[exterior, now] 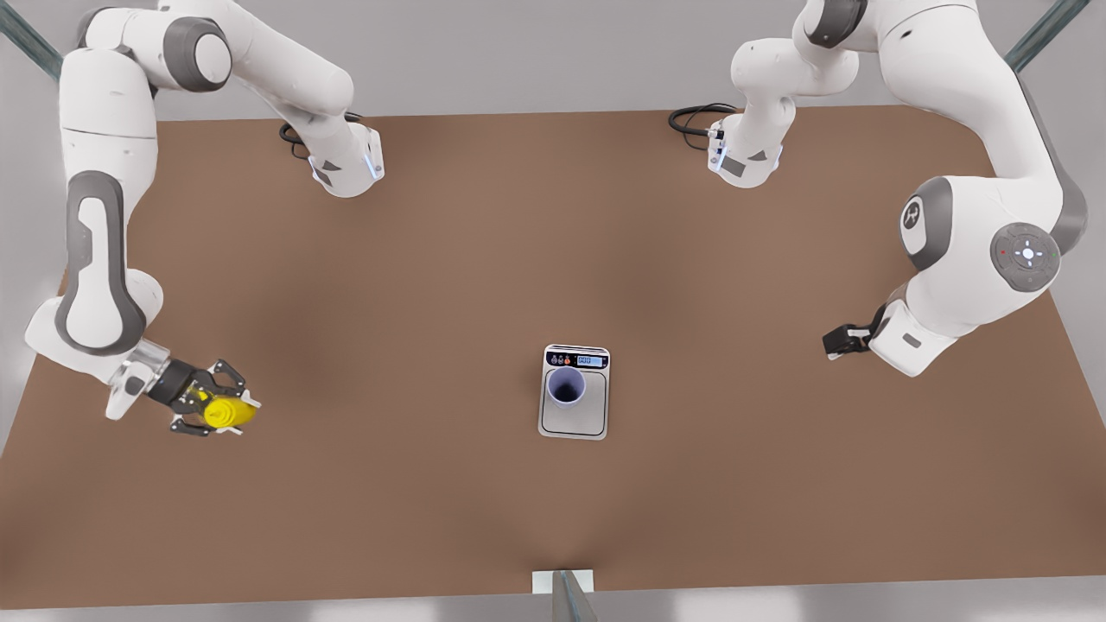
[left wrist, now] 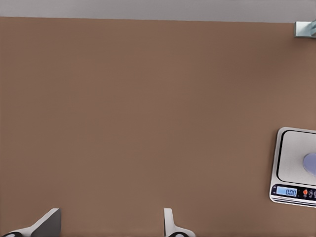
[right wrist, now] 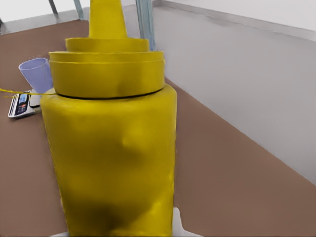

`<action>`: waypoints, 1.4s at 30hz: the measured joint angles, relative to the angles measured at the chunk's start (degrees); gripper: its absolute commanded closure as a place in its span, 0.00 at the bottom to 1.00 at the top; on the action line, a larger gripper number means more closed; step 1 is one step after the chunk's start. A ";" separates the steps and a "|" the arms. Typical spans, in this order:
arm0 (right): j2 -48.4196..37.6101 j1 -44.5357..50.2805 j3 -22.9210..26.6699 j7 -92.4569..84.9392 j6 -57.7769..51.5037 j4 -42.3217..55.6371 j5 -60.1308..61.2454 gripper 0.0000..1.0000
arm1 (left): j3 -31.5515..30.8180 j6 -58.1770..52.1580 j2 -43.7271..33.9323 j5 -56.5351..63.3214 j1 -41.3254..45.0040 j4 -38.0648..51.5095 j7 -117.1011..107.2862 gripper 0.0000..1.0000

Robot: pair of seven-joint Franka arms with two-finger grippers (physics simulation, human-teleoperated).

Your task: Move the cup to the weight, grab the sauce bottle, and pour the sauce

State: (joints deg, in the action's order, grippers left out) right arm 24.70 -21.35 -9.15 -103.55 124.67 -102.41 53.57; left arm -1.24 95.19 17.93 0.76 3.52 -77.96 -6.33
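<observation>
The yellow sauce bottle [exterior: 232, 412] sits in my right gripper [exterior: 212, 406], which is shut on its body near the table edge at the front view's left. Up close, the sauce bottle [right wrist: 111, 148] stands upright with its nozzle pointing up. The lavender cup [exterior: 566, 386] stands on the steel plate of the weight [exterior: 575, 423] at the table's middle, and the cup [right wrist: 35, 74] and weight [right wrist: 19, 104] lie far beyond the bottle. My left gripper [exterior: 836, 342] waits at the front view's right; its fingers [left wrist: 170, 224] stand apart over bare table, with the weight [left wrist: 294, 158] off to one side.
Black cables [exterior: 696, 119] lie at the table's back edge by the arm bases. A metal post [exterior: 562, 594] stands at the middle of the front edge. Open brown tabletop [exterior: 389, 345] stretches between the bottle and the weight.
</observation>
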 measured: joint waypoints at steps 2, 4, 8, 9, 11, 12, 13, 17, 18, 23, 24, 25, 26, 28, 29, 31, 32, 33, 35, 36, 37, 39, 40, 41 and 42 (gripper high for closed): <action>-0.54 4.26 0.01 8.71 2.73 2.91 -6.40 0.44 | -0.03 1.27 -0.08 0.07 0.02 0.00 0.00 0.00; -0.67 8.29 0.01 16.56 4.77 5.39 -14.05 0.44 | -0.06 1.49 -0.05 0.12 -0.02 0.00 0.00 0.00; -2.98 18.54 0.01 32.63 10.28 5.30 -32.79 0.44 | 0.01 1.58 -0.01 0.17 0.00 0.00 0.00 0.00; -3.40 21.46 0.01 37.15 11.15 5.21 -40.09 0.43 | 0.01 1.57 -0.05 0.18 -0.05 0.00 0.00 0.00; -3.46 26.25 -0.06 46.88 11.19 5.44 -51.60 0.44 | 0.06 1.58 -0.05 0.19 -0.07 0.00 0.00 0.00; -3.30 28.67 -0.08 51.67 11.20 5.63 -56.74 0.44 | 0.01 1.58 -0.08 0.20 -0.17 0.00 0.00 0.00; -3.21 31.49 -0.08 57.01 11.20 5.72 -62.23 0.44 | 0.01 1.58 -0.01 0.20 -0.18 0.00 0.00 0.00; 2.24 41.11 -0.08 72.25 1.93 15.37 -77.92 0.44 | 0.02 1.72 0.08 0.21 -0.28 0.00 0.00 0.00; 3.45 42.94 -0.04 72.62 0.59 16.91 -79.60 0.44 | 0.09 2.33 0.09 0.22 -0.36 0.00 0.00 0.00; 8.42 50.69 -0.04 73.70 -2.85 22.70 -89.58 0.44 | 0.02 2.37 0.09 0.27 -0.46 0.00 0.09 0.00; 9.07 50.98 -0.07 73.64 -2.86 22.69 -90.81 0.44 | 0.05 2.37 0.02 0.26 -0.43 0.00 0.01 0.00; 9.22 51.00 -0.08 73.54 -2.86 22.65 -92.65 0.44 | 0.10 2.29 0.00 0.24 -0.53 0.00 0.00 0.00; 9.68 52.37 -0.09 73.45 -3.81 22.60 -94.61 0.44 | 0.09 2.29 0.00 0.23 -0.47 0.00 0.00 0.00; 10.85 54.00 -0.08 73.45 -4.84 22.61 -97.28 0.44 | 0.10 2.29 0.00 0.22 -0.53 0.00 0.00 0.00; 11.42 54.87 -0.09 73.29 -4.88 22.45 -99.13 0.43 | 0.09 2.29 0.00 0.21 -0.44 0.00 0.00 0.00; 12.85 55.89 -0.09 73.36 -4.88 22.43 -100.57 0.44 | 0.10 2.37 0.00 0.21 -0.54 0.00 0.00 0.00; 13.32 56.47 -0.08 73.36 -4.88 22.50 -100.84 0.44 | 0.10 2.37 0.07 0.22 -0.53 0.00 0.00 0.00; 13.44 56.51 -0.08 73.23 -5.97 22.43 -101.92 0.43 | 0.10 2.37 0.09 0.22 -0.53 0.00 0.00 0.00; 13.45 57.28 -0.08 72.44 -8.41 22.29 -103.35 0.43 | 0.10 2.46 0.17 0.23 -0.53 0.00 0.05 0.00; 13.63 57.69 -0.08 72.07 -9.31 22.26 -103.92 0.43 | 0.10 2.46 0.18 0.24 -0.53 0.00 0.03 0.00; 13.80 57.73 -0.13 72.13 -9.84 22.26 -104.50 0.43 | 0.10 2.46 0.18 0.25 -0.53 0.00 0.07 0.00; 13.93 58.54 -0.09 71.88 -10.47 22.57 -105.52 0.43 | 0.10 2.37 0.18 0.23 -0.53 0.00 0.00 0.00; 14.18 58.52 -0.08 71.79 -11.11 22.69 -107.79 0.43 | 0.10 2.37 0.18 0.22 -0.53 0.00 0.00 0.00; 14.73 58.80 -0.08 71.87 -12.11 23.09 -109.19 0.44 | 0.10 2.37 0.09 0.22 -0.53 0.00 0.00 0.00; 15.73 58.98 -0.08 71.80 -12.94 24.42 -110.09 0.43 | 0.10 2.37 0.09 0.21 -0.53 0.00 0.00 0.00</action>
State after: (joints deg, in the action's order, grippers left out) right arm 40.43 37.63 -9.23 -31.75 111.74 -77.99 -56.52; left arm -1.14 97.56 18.02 0.97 2.99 -77.96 -6.33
